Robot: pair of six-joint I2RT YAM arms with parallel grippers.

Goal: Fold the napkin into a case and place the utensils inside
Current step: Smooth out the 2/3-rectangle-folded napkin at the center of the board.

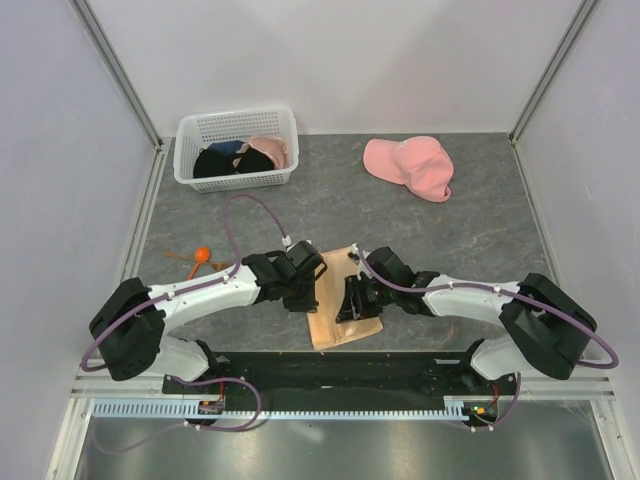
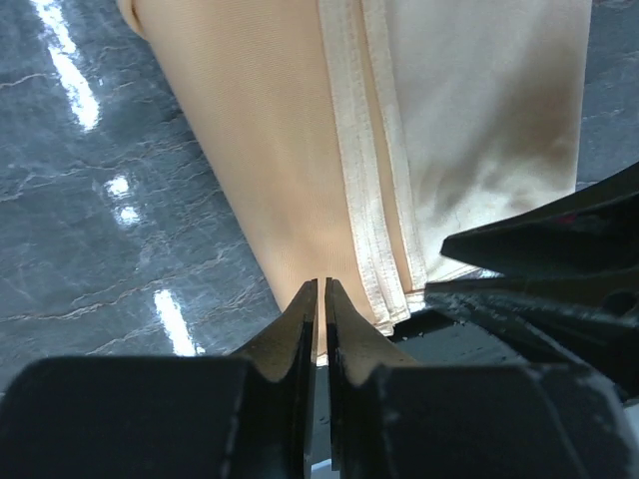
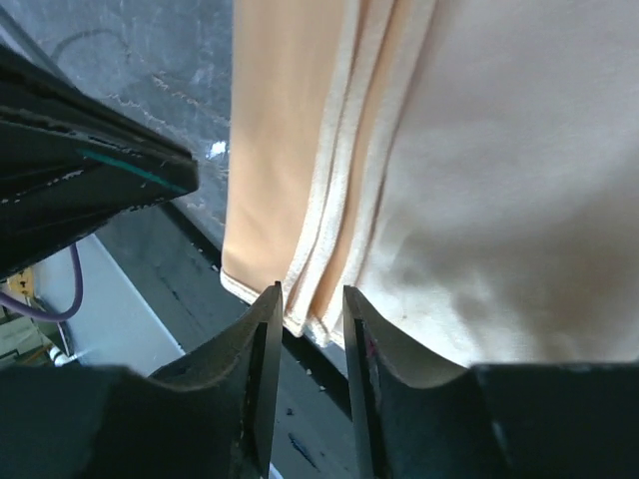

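Note:
The peach-tan napkin [image 1: 335, 312] lies folded into a long narrow strip between my two arms, its near end reaching the black base plate. My left gripper [image 1: 312, 284] is at its left fold edge. In the left wrist view the jaws [image 2: 321, 287] are pressed almost together, with peach cloth [image 2: 270, 150] showing in the slit. My right gripper [image 1: 353, 300] is at the strip's right side. Its fingertips [image 3: 313, 295] stand a little apart, astride the layered hems of the napkin [image 3: 499, 200], gripping nothing. The utensils lie far left: an orange-bowled spoon [image 1: 202, 254] and thin brown pieces [image 1: 178, 255].
A white basket [image 1: 236, 121] with dark and pink clothes stands at the back left. A pink cap [image 1: 410, 166] lies at the back right. The black base plate [image 1: 350, 368] runs along the near edge. White walls close the sides and back.

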